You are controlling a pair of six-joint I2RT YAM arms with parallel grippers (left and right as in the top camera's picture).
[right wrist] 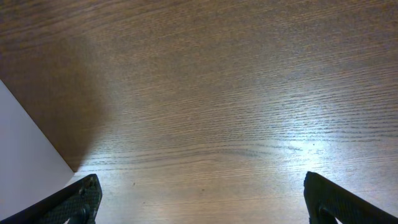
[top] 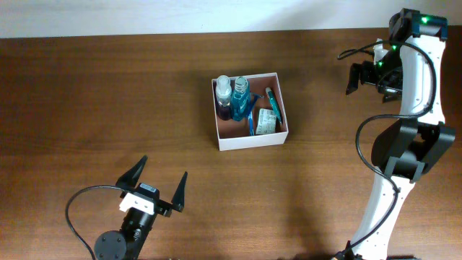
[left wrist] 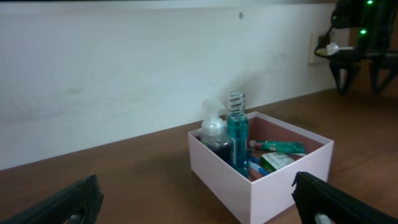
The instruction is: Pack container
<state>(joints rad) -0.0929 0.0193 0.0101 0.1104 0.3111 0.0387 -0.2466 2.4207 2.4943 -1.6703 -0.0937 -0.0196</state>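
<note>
Square thin-walled white container (top: 253,141) on grained wood table (top: 108,108)

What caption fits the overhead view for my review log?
White-walled container holding two bottles and a green-and-white carton at table centre; left pincer and right pincer both open, empty, clear of it.

Place: a robot test bench, by the look of it a lab room.
Surface: one dark wood-grain table (top: 86,94), its far edge against a plain white wall (left wrist: 124,74).
Rig: a white-and-black right arm (top: 419,79) at the table's right edge, a left arm (top: 137,213) at its near edge, and loose black cables (top: 94,189).
Wall fitting: a pale plate (left wrist: 314,48) above the far right corner.
</note>
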